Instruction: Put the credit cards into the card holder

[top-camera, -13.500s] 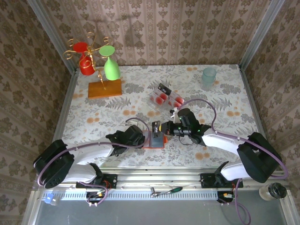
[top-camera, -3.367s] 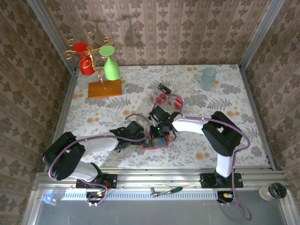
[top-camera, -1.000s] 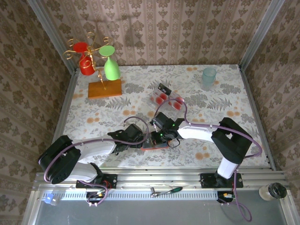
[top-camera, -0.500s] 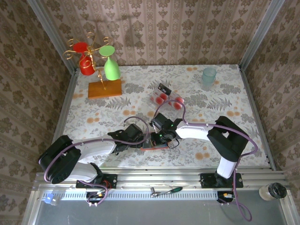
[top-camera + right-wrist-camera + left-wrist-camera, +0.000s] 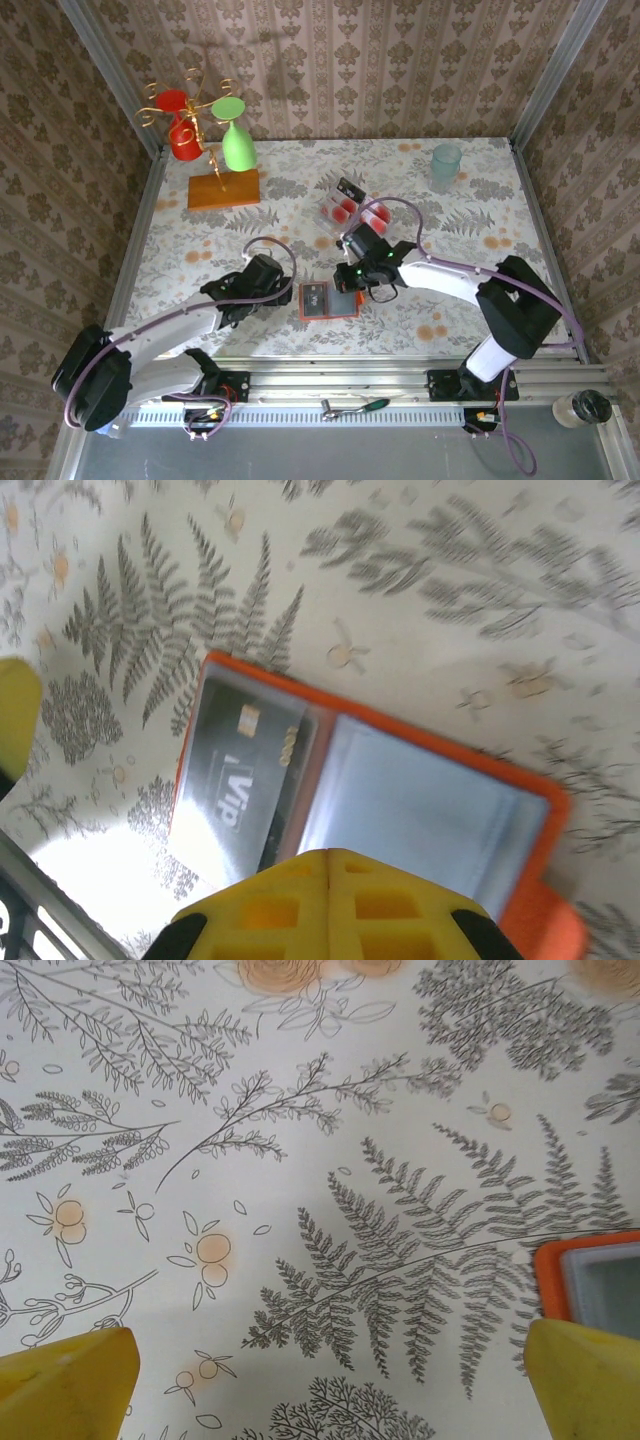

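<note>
The card holder (image 5: 340,301) lies open and flat near the table's front. It is orange-red (image 5: 400,726) with a grey-blue lining (image 5: 425,810). A dark credit card (image 5: 235,770) marked VIP sits in one of its pockets. My right gripper (image 5: 349,277) hovers just behind the holder with its yellow fingers (image 5: 300,905) pressed together and nothing between them. My left gripper (image 5: 284,292) is left of the holder, wide open over bare cloth, with a yellow fingertip (image 5: 65,1380) at each lower corner and the holder's corner (image 5: 592,1280) at the right. A clear plastic container with red round things in it lies farther back.
A wooden block (image 5: 223,189) with a wire stand holding a red and a green glass stands at the back left. A teal cup (image 5: 446,162) is at the back right. The metal rail (image 5: 330,372) runs along the near edge.
Both grippers have drawn off the card holder: the left arm went left, the right went back and right. The holder now lies uncovered and open with the dark card in it.
</note>
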{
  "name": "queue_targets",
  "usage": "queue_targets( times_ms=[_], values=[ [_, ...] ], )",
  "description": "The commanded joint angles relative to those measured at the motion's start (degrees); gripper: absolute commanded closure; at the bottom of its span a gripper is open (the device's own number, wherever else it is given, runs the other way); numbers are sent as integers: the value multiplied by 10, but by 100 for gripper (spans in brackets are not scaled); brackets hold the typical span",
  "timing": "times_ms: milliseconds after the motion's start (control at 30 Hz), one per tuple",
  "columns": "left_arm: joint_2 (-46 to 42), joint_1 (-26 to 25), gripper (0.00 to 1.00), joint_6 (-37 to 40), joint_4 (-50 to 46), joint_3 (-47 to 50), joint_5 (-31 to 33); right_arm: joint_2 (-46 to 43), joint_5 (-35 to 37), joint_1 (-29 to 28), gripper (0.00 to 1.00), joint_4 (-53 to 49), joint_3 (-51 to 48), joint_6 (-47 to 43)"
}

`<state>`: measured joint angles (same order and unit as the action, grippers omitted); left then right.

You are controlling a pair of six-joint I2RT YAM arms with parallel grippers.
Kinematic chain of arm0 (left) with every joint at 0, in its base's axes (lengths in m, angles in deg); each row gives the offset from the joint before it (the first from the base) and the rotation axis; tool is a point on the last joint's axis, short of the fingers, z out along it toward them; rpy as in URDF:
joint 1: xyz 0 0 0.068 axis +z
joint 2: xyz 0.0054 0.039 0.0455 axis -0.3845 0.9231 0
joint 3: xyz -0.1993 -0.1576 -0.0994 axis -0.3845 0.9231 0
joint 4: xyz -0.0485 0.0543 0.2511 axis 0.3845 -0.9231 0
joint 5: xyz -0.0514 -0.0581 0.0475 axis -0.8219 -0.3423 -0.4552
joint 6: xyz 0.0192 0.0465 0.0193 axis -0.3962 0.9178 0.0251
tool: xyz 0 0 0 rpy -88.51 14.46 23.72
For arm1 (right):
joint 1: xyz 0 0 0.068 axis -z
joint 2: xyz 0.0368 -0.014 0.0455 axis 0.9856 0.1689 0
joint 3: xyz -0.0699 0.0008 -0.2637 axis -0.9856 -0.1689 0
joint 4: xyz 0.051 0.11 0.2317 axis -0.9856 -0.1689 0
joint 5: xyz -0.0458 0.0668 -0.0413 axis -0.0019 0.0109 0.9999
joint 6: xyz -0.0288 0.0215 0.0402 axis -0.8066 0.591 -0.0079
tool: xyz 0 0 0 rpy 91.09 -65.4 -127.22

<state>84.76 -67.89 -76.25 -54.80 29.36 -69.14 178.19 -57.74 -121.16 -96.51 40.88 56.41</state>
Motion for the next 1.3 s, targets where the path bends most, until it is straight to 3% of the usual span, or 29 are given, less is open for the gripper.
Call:
queue_targets(
  times_ms=[0,600,1267],
  values=[
    [-9,-2,0,2,-18,-21,-21,-13,-2,24,92,-25,-18,-19],
    [167,-136,0,-14,61,-108,-6,57,-39,47,94,-13,4,-32],
    [221,-155,0,-1,92,-112,-5,102,-62,30,97,25,4,-12]
  ],
)
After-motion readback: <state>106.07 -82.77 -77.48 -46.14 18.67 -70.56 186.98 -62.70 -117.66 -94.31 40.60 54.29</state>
